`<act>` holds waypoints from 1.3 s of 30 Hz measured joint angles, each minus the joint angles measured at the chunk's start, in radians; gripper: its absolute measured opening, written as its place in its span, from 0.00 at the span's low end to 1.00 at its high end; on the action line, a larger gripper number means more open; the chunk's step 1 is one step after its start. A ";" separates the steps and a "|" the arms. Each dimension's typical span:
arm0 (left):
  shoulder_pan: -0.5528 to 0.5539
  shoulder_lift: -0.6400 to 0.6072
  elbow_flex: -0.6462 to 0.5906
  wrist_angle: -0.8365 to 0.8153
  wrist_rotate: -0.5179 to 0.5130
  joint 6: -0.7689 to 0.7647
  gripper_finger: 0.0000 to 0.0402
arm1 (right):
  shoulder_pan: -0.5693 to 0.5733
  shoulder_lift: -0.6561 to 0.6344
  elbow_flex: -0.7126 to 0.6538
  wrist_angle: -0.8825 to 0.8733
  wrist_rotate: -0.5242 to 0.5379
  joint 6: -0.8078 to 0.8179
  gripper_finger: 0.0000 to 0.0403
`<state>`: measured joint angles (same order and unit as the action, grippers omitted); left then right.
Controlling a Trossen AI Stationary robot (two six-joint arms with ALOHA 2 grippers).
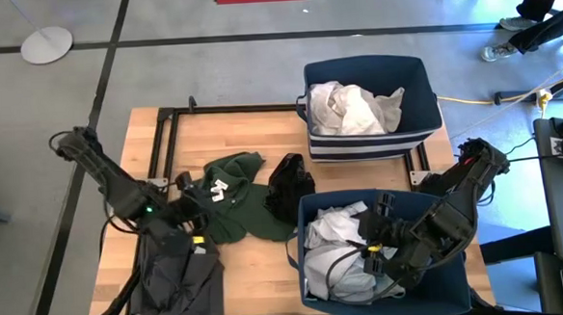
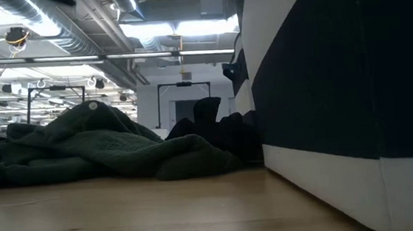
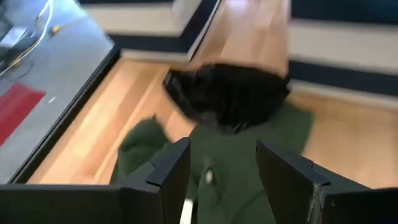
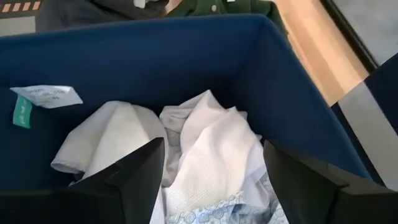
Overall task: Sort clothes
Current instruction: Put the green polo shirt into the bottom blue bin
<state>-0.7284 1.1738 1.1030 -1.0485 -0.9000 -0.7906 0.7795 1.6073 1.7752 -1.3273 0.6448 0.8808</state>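
We see the left gripper (image 3: 222,171), jaws spread, just left of the dark green garment (image 1: 233,194), farther from the high camera than the right gripper (image 4: 211,171), jaws spread.

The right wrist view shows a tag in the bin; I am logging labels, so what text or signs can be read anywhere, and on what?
Bin tag, white with a green strip, on the near navy bin's inner wall: lines of print, too small to read.
Dark green garment: white marking on its chest in the high view, too small to read.
Nothing else readable in any view.
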 joint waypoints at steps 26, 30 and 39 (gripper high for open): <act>0.290 0.271 -0.262 0.233 0.279 0.151 0.43 | 0.000 0.000 -0.101 0.027 -0.008 0.000 0.68; 0.342 0.271 -0.323 0.290 0.277 0.169 0.43 | 0.000 0.000 -0.102 0.031 -0.001 0.000 0.68; 0.521 0.267 -0.487 0.523 0.444 0.102 0.43 | 0.000 0.000 -0.102 0.044 0.000 -0.002 0.68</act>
<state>-0.2072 1.4404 0.6164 -0.5256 -0.4555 -0.6886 0.7792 1.6077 1.6733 -1.2831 0.6445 0.8792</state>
